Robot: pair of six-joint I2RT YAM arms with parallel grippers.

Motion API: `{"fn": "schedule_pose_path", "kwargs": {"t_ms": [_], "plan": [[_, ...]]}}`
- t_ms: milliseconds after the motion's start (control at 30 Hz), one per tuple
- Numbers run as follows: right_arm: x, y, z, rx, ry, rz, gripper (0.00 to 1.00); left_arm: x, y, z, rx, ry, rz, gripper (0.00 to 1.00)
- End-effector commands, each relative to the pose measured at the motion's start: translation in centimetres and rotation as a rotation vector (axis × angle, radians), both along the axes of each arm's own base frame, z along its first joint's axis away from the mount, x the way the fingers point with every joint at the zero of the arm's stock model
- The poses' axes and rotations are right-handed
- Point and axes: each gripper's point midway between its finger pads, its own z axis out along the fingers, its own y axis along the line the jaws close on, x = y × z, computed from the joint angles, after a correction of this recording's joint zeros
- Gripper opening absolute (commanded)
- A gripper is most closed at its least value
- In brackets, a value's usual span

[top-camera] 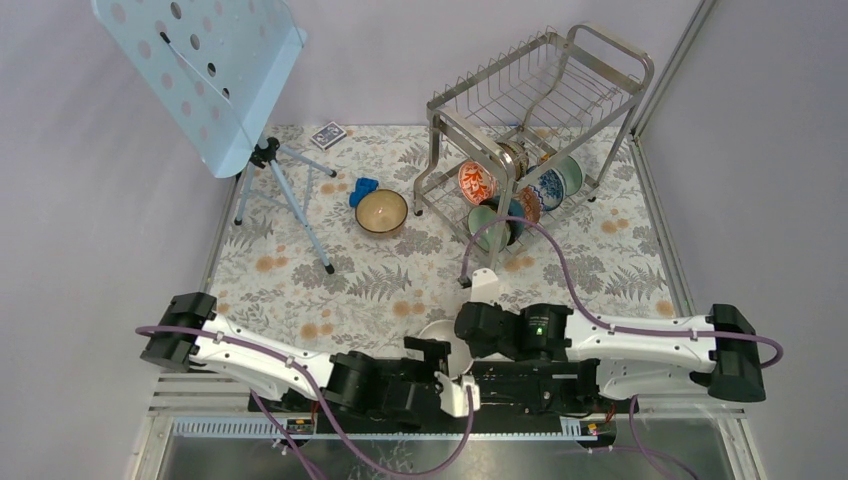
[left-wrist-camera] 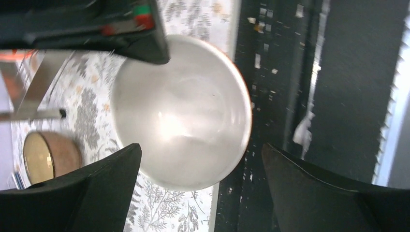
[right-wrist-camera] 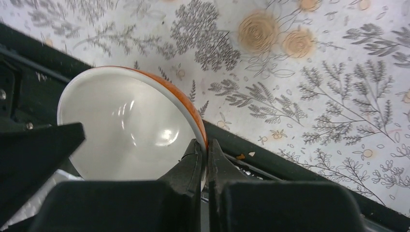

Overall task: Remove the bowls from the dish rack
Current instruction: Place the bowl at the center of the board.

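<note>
The right gripper [right-wrist-camera: 203, 153] is clamped tight on the rim of a bowl [right-wrist-camera: 125, 130] that is white inside and orange outside, with one finger inside the lip and one outside. The left gripper [left-wrist-camera: 200, 147] is released. Its two fingers [left-wrist-camera: 96, 188] are spread wide, one to each side of the same bowl.

The bowl is at the near edge of the table, partly over the flowered cloth [right-wrist-camera: 314, 72] and partly over the black rail [right-wrist-camera: 300, 174] by the arm bases. From these views it is hard to tell whether it rests on the cloth or hangs just above it. Seen from above, it lies between the two wrists, close in front of the bases.

Farther out, a brown bowl [top-camera: 381, 211] with a tan inside stands upright on the cloth, well apart from the arms. Beyond it to the right is the dish rack [top-camera: 530, 95]. An orange-red bowl [top-camera: 477, 182], a blue-and-white bowl [top-camera: 548, 185] and a green bowl [top-camera: 490, 225] stand on edge in its lower tier. A pale blue music stand [top-camera: 200, 70] stands at the far left.
</note>
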Motion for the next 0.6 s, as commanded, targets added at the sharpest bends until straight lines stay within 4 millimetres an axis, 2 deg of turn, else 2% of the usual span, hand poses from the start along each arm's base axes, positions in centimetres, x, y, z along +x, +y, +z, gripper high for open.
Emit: {"fn": "schedule_pose_path", "kwargs": {"t_ms": [0, 100, 233, 433, 500, 567], "plan": [[2.6, -1.0, 2.1, 0.071, -0.128, -0.167, 0.0, 3.0, -0.1, 3.4, -0.254, 0.027, 0.365, 0.99], [3.1, -1.9, 2.2, 0.088, -0.151, -0.225, 0.0, 4.3, 0.6, 4.4, -0.347, 0.062, 0.549, 0.99], [3.5, -3.3, 2.0, 0.114, -0.168, -0.304, 0.0, 5.3, 0.9, 4.6, -0.442, 0.181, 0.717, 0.99], [4.0, -5.0, 2.4, 0.156, -0.194, -0.385, 0.0, 5.7, 0.3, 4.4, -0.568, 0.401, 0.773, 0.99], [4.0, -5.3, 2.4, 0.172, -0.194, -0.399, 0.0, 6.3, 0.5, 4.5, -0.617, 0.475, 0.828, 0.99], [4.0, -5.3, 2.1, 0.19, -0.185, -0.408, 0.0, 7.6, 0.7, 5.6, -0.733, 0.543, 0.909, 0.99]]}}
